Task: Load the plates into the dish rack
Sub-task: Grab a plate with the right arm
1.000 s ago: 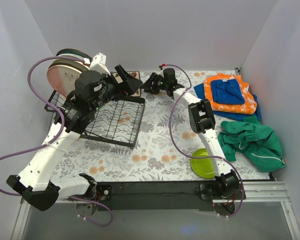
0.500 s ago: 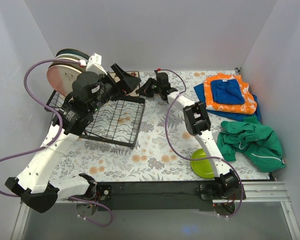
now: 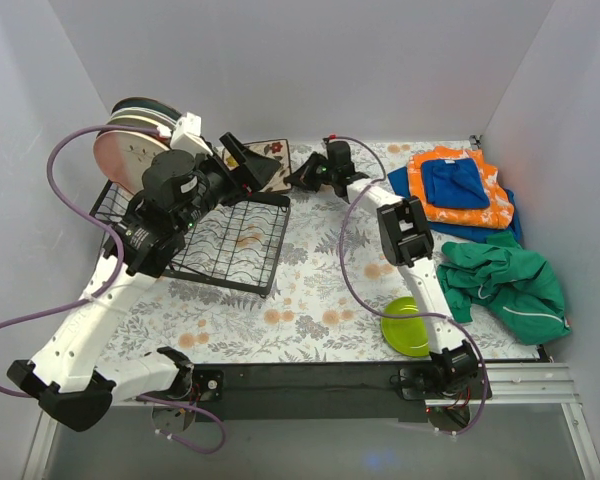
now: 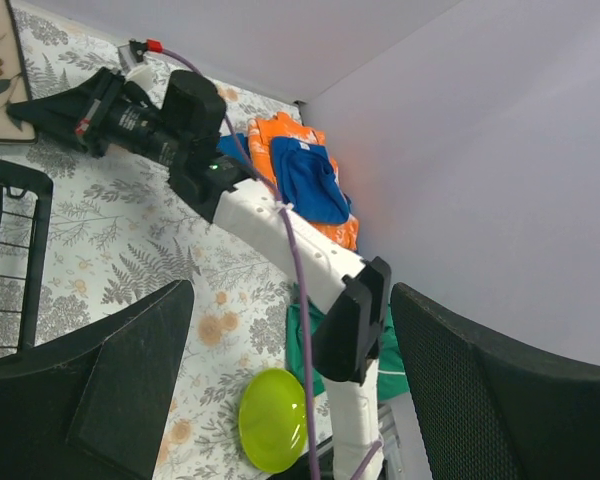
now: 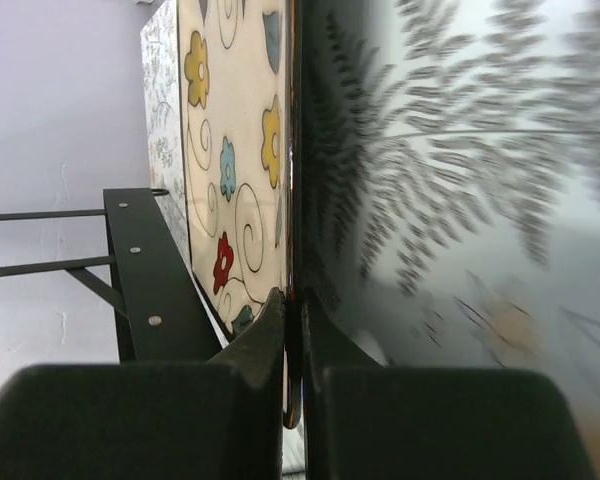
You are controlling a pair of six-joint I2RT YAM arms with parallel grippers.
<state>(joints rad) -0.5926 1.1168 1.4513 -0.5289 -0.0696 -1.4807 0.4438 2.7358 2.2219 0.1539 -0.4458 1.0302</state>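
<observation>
A cream flowered plate (image 3: 271, 150) (image 5: 230, 150) with a dark rim lies at the back of the table beside the black wire dish rack (image 3: 230, 240). My right gripper (image 3: 300, 177) (image 5: 293, 300) is shut on its near edge. My left gripper (image 3: 244, 158) (image 4: 292, 300) hangs open and empty above the rack's far right corner, looking across at the right arm. Several plates (image 3: 120, 150) stand on edge at the rack's far left end. A lime green plate (image 3: 407, 327) (image 4: 272, 420) lies flat by the right arm's base.
Folded orange and blue cloths (image 3: 458, 190) and a green garment (image 3: 505, 280) lie along the right side. Grey walls close in the back and both sides. The rack's frame (image 5: 150, 270) runs close beside the held plate.
My right gripper has shut on the flowered plate's edge. My left gripper has hardly moved.
</observation>
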